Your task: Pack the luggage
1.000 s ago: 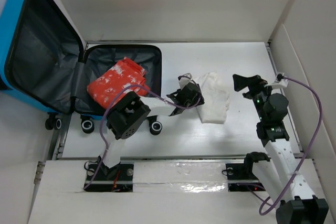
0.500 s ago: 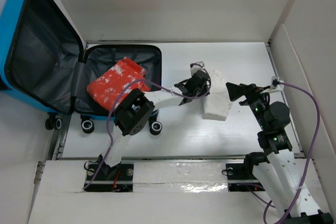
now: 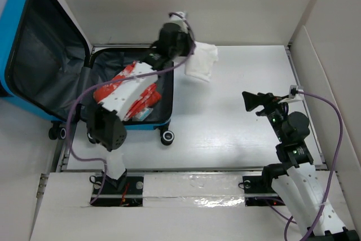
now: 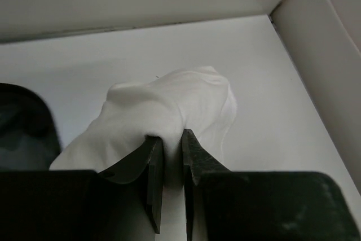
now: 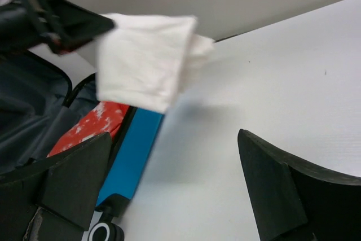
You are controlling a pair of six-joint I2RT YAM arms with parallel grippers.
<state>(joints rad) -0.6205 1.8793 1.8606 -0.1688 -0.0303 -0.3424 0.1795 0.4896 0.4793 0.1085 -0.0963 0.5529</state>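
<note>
Nearest me on the right, the right pincer (image 3: pixel 254 103) hangs over the bare table (image 3: pixel 237 139) with its jaws spread wide and nothing between them. Over on the left stands the luggage (image 3: pixel 12 38), its black wheels (image 3: pixel 167 137) towards me, the lid propped up against the left wall and the lower shell lying flat on the table. That shell holds a red garment with a white pattern (image 3: pixel 105 91), which fills much of the dark grey lining; the raised lid looks empty from here. The left arm reaches right across the shell, and at the far end the left pincer (image 4: pixel 172 139) is clenched on a white cloth (image 3: pixel 202 63), which dangles in the air just past the shell's far right corner, over the table and not yet over the lining. To my eye the job in hand is getting that cloth inside. It would go best if the arm swings it left until it hangs fully above the shell, sinks low so the loose folds clear the rim, and lets go only once the cloth rests on or beside the red garment.
</note>
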